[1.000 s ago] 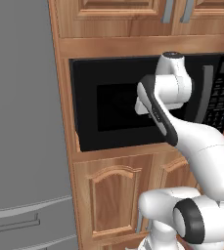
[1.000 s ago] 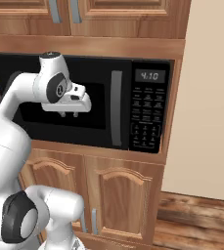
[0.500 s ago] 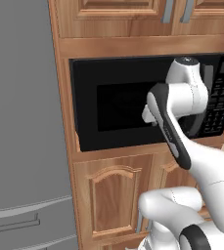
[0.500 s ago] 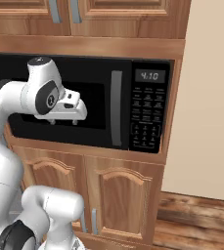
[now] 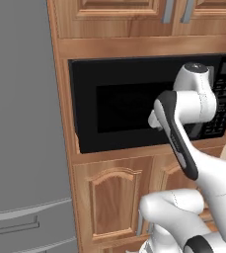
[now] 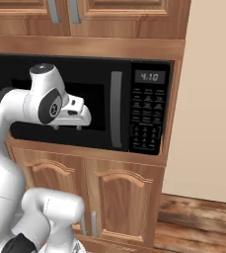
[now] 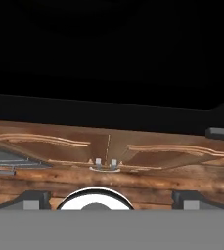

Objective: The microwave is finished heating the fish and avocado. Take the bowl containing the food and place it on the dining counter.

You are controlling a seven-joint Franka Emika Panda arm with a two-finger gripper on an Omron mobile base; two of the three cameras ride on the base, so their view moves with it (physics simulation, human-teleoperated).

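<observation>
The gripper point(image 6: 67, 126) hangs just in front of the microwave point(image 6: 134, 64), fingers spread wide and holding nothing, level with the lower part of the dark glass door, probably because that door must be dealt with first. The grey handle point(image 6: 116, 109) stands to the gripper's right. The door looks shut, so the bowl, presumably inside, is hidden.
</observation>
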